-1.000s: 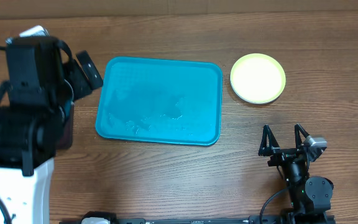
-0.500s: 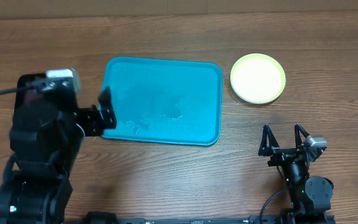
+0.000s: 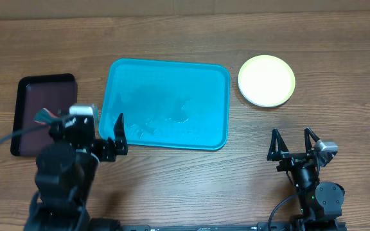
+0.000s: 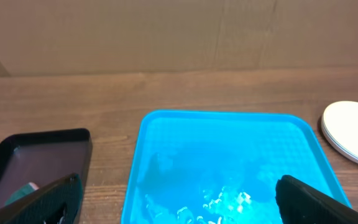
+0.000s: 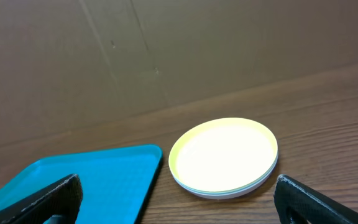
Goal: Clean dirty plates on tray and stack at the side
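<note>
The turquoise tray [image 3: 166, 83] lies on the wooden table [image 3: 191, 186] a little toward 11 o'clock from the table's middle in the overhead view. Nothing stands on it. Shiny wet patches [image 3: 166, 122] glisten across its floor toward its 6 o'clock edge.

The plates [image 3: 266, 80] sit off the tray, at about 2 o'clock from its centre, just beside its corner but apart from it. They form one stack on the table with the yellow-green rimmed plate on top. The right wrist view shows the plates [image 5: 222, 155] from the side, with paler rims layered under the top one. The top face looks clean.

A dark maroon tray [image 3: 44, 96] lies at 9 o'clock from the turquoise one, near it. The left wrist view shows a small greenish object [image 4: 18, 191] inside it. What it is cannot be told.

The left gripper [image 3: 119, 136] is at the turquoise tray's 7 o'clock corner, claw spread as wide as it goes and holding nothing. One of its fingers [image 4: 42, 200] frames each side of the left wrist view. Neither finger touches the rim.

The right gripper [image 3: 291, 133] is at 6 o'clock from the plates, well apart from them. Its claw is also fully spread and empty.
</note>
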Robot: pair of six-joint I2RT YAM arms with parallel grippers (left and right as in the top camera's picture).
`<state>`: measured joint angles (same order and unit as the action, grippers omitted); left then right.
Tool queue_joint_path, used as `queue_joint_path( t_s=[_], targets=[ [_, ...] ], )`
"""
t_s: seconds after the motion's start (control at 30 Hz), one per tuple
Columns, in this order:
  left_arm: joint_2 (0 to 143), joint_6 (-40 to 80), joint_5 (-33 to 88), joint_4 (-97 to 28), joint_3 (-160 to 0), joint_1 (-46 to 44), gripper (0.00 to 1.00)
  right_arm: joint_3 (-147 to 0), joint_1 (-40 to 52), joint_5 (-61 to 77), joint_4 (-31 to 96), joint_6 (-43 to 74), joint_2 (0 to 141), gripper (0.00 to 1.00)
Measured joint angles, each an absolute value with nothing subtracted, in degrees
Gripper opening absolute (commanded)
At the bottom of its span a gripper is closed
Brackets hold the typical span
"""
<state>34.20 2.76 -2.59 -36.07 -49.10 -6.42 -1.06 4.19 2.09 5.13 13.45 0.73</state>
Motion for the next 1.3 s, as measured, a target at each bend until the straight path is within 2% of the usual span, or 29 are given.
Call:
queue_joint_path(
  t_s=[0.2, 0.37, 0.53, 0.73, 1.07, 1.3],
  targets=[
    [32.29, 2.63, -2.81, -29.5, -40.21, -6.39, 1.0, -1.06, 4.19, 2.11, 5.15, 13.47, 0.73, 1.0],
    [28.01, 2.52, -2.79, -15.2, -29.82, -6.39, 1.0, -1.06, 4.16, 2.09, 5.15, 13.45, 0.73, 1.0],
    [20.75, 2.52, -2.79, -6.28, -19.86, -6.39, 1.0, -1.06, 4.19, 2.07, 5.13, 13.45, 0.73, 1.0],
    [13.82, 2.52, -2.79, -2.83, -12.75, -6.39, 1.0, -1.06, 4.16, 2.09, 5.15, 13.43, 0.73, 1.0],
    [10.28, 2.52, -2.79, 8.82, -6.07, -5.89, 1.0, -1.06, 4.19, 2.11, 5.1, 13.43, 0.73, 1.0],
    [5.08, 2.52, -2.79, 9.89, -1.39, -5.91, 1.0, -1.06, 4.19, 2.09, 5.1, 13.45, 0.73, 1.0]
  ],
)
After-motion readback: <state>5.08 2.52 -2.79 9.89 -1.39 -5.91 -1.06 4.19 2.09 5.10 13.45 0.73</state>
